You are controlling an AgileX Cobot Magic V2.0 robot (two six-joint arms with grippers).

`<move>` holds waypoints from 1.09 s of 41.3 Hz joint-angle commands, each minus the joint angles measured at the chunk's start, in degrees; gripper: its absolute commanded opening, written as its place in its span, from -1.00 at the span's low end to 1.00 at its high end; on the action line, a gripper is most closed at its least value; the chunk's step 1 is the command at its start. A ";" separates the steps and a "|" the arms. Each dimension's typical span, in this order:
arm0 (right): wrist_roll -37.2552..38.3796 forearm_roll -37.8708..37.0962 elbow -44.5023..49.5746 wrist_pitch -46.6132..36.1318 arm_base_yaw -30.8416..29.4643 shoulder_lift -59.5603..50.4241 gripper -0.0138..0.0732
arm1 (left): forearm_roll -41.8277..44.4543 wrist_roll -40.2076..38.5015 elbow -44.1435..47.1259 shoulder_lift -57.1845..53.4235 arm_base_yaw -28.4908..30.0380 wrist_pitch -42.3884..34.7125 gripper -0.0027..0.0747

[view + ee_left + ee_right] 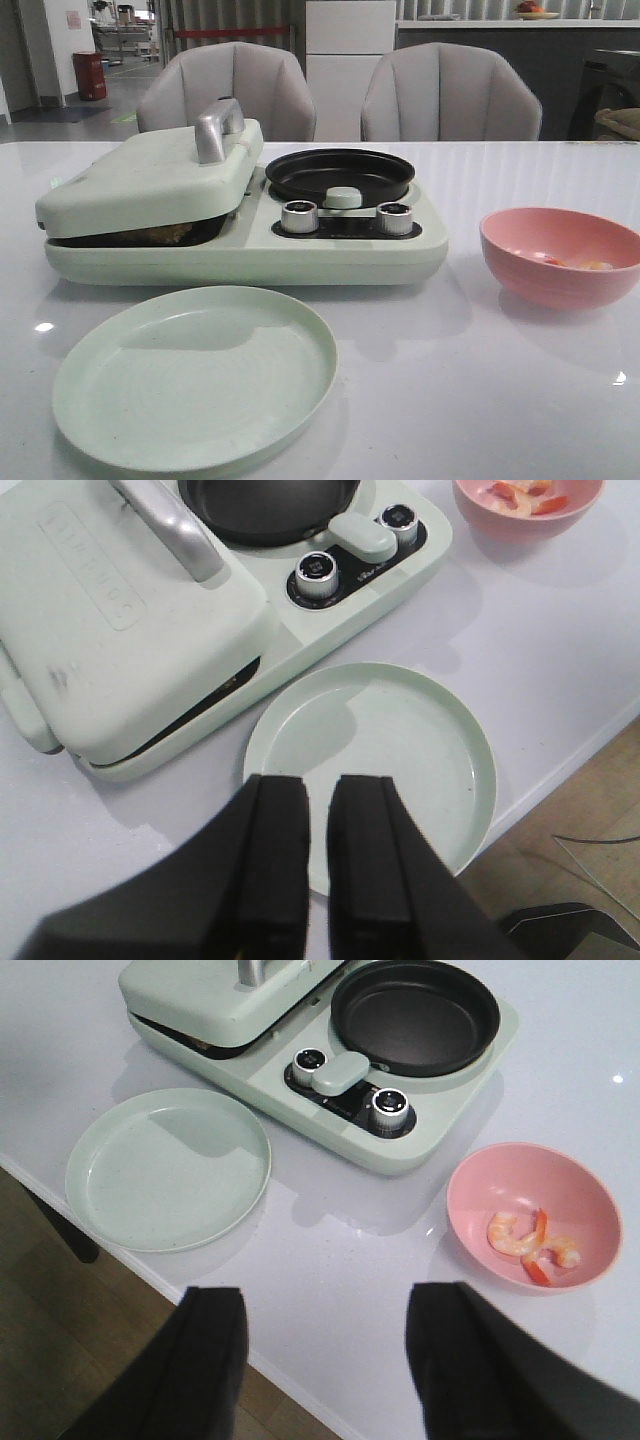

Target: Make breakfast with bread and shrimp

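Looking at your front view: pale green breakfast maker (240,215) sits on the white table (520,400), lid (150,180) nearly down, something brownish wedged in the gap, likely the bread (165,235), can't confirm. Black pan (340,175) on its right half, green plate (195,375) in front, pink bowl (560,255) off to the right with shrimp (575,263) barely showing. Neither arm in frame. Left wrist view: your left gripper (320,810) hangs above the plate (400,740) edge, fingers nearly closed, narrow gap, nothing held. Right wrist view: your right gripper (325,1340) is spread wide, empty, over the table edge; shrimp (530,1245) lie inside the pink bowl (530,1210), looks like more than one.
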 commanded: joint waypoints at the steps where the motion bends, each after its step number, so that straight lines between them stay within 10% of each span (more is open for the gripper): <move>1: -0.19 -0.15 -1.53 -5.91 -0.07 0.19 0.40 | -0.14 -0.89 -1.47 -0.62 0.04 -4.42 -0.50; 20: 10.05 -8.09 -2.76 -3.83 -15.16 15.17 0.40 | 0.10 -0.89 -1.47 2.12 0.04 -4.42 -0.50; 45: -17.12 19.24 -19.31 0.60 -37.97 46.94 0.40 | 0.10 -0.89 -1.47 2.12 0.04 -4.21 -0.50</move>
